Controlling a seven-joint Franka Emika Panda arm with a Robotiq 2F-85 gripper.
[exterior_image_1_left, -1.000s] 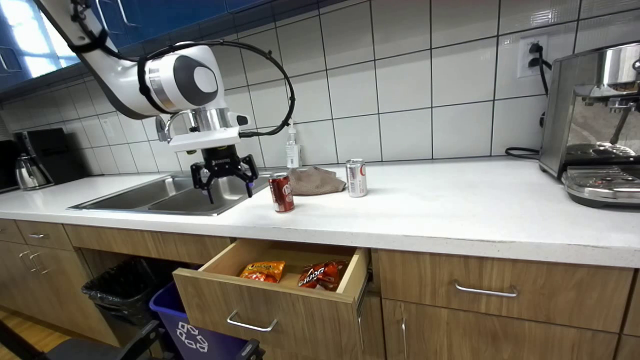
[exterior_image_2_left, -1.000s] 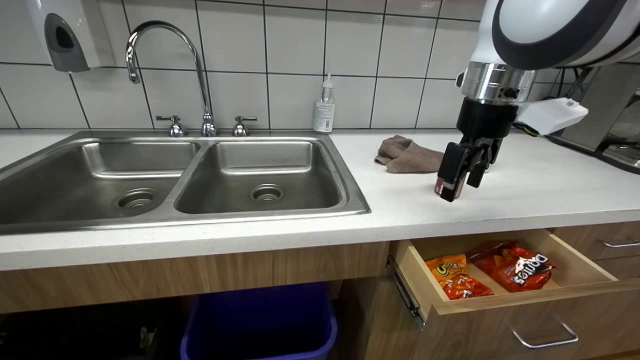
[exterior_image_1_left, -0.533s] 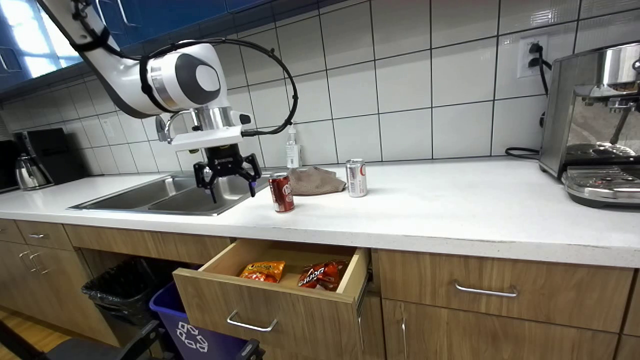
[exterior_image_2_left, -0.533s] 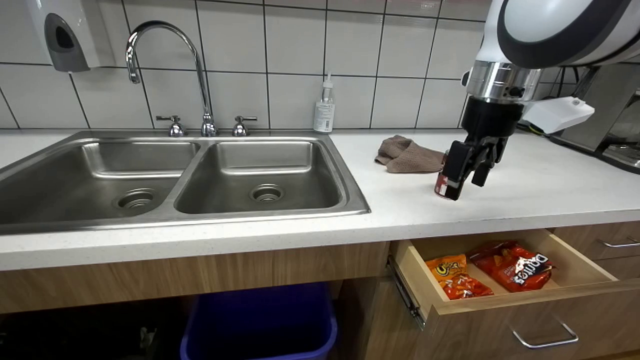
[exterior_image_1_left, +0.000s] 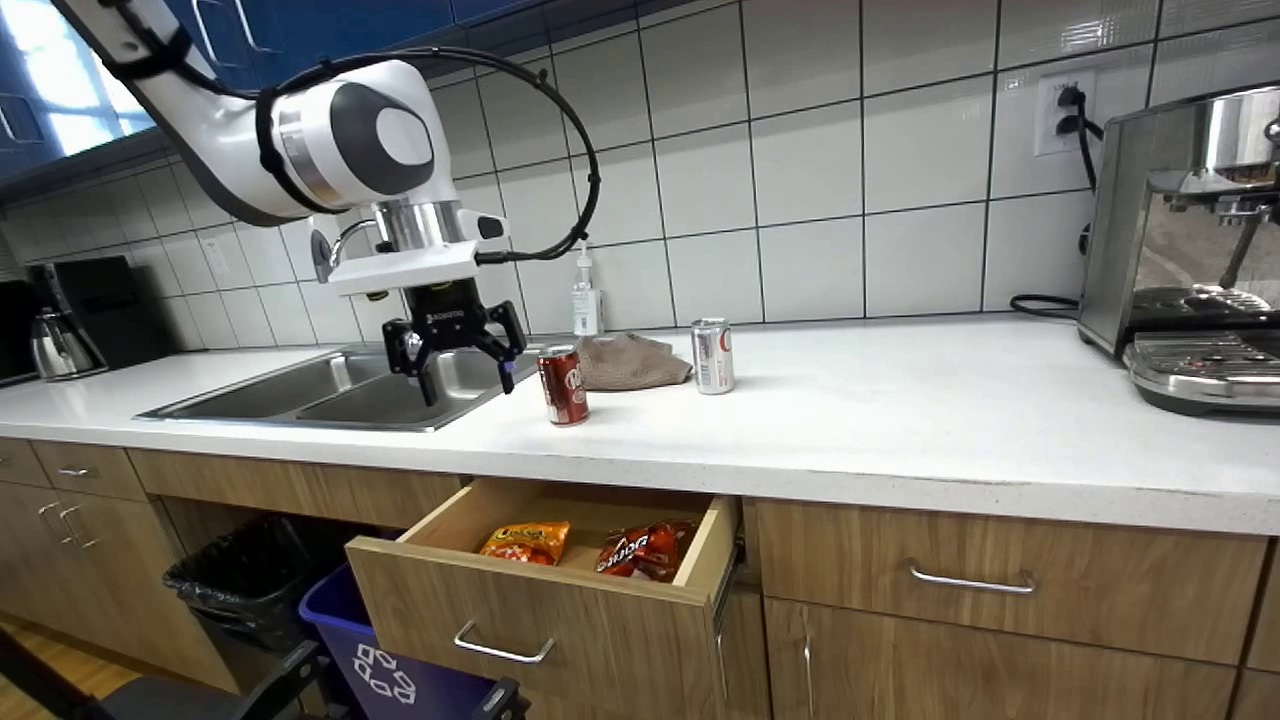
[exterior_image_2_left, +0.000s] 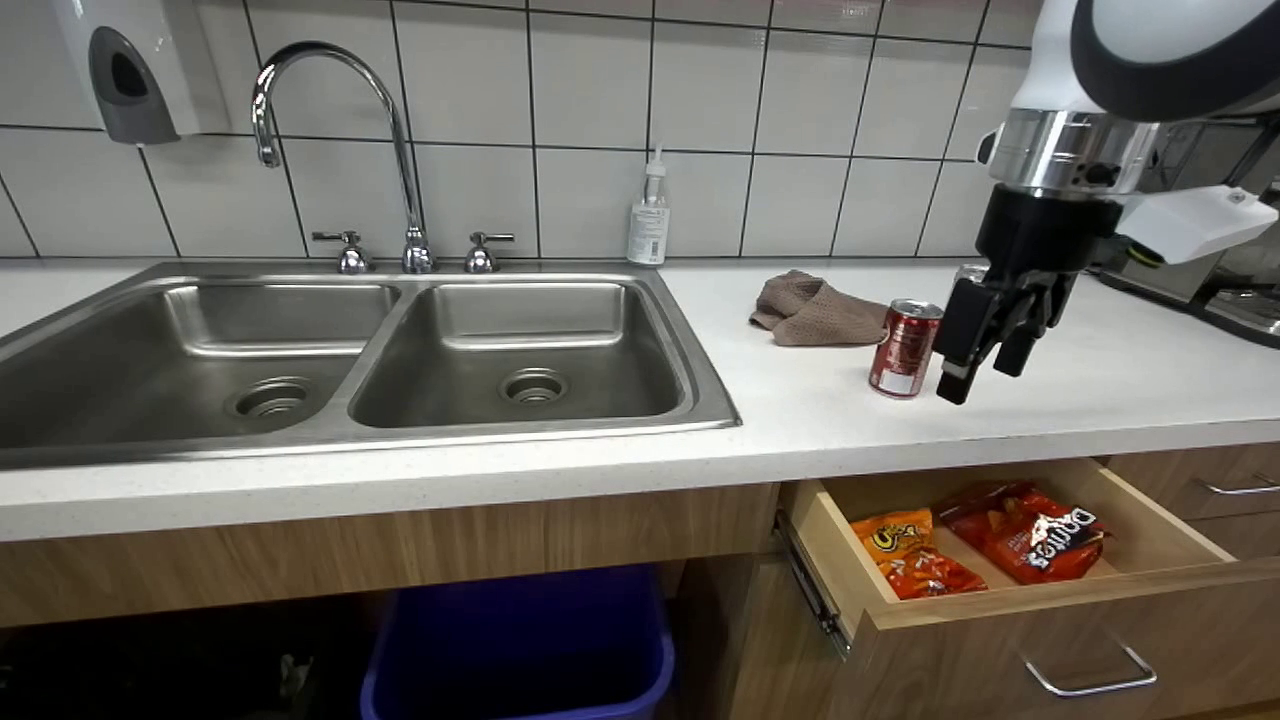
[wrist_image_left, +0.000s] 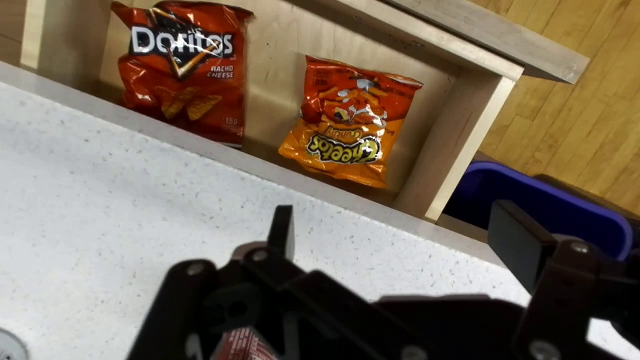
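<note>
Nearest, in an exterior view, a purple recycling bin (exterior_image_1_left: 430, 685) and a black-lined bin (exterior_image_1_left: 240, 580) stand beside a pulled-out drawer (exterior_image_1_left: 600, 635) under the edge of the white desk (exterior_image_1_left: 900, 420). Inside the drawer, as the wrist view shows, an orange Cheetos bag (wrist_image_left: 350, 125) and a red Doritos bag (wrist_image_left: 187, 70) lie side by side, apart. Over the front part of the desk hangs the pincer (exterior_image_1_left: 468, 386), its fingers spread wide with nothing between them. Just behind it stands the red can (exterior_image_2_left: 905, 350), upright on the desk, close to the pincer yet apart from it. A crumpled brown cloth (exterior_image_1_left: 635, 362) lies behind that can; whether they touch is hard to tell. A silver can (exterior_image_1_left: 713, 356) stands upright near the cloth. Farther back are the chrome faucet (exterior_image_2_left: 417, 252) of a double steel sink (exterior_image_2_left: 372, 345), a clear pump bottle (exterior_image_2_left: 648, 225) at the sink's rear corner, and the tiled wall (exterior_image_1_left: 800, 170).
</note>
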